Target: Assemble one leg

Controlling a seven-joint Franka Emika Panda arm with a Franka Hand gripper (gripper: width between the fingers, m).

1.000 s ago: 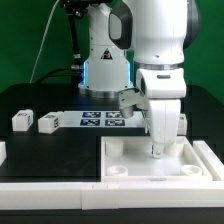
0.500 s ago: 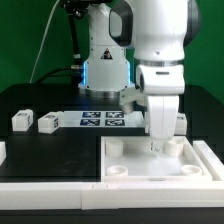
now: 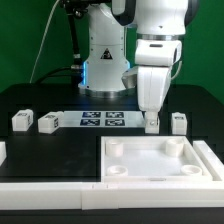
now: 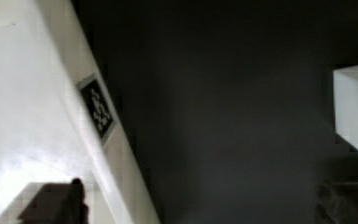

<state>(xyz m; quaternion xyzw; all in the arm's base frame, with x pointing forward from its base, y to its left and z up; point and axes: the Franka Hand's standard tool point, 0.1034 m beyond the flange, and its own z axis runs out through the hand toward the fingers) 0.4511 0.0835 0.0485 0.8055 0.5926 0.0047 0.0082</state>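
Observation:
My gripper hangs just behind the back edge of the large white tray-like piece, between the marker board and a leg. In the wrist view the gripper is open, with a white edge and dark table between its two dark fingers. One leg stands just to the exterior view's right of the gripper. Two more legs stand at the far left. A long white edge with a square marker runs beside one finger, and a white block corner shows on the other side.
The marker board lies on the black table behind the tray-like piece, left of the gripper. The robot's base stands behind it. The tray-like piece has round corner sockets and fills the front right.
The gripper has risen out of the tray-like piece's back right corner and moved back behind its rear edge. The legs and tray-like piece have not moved.

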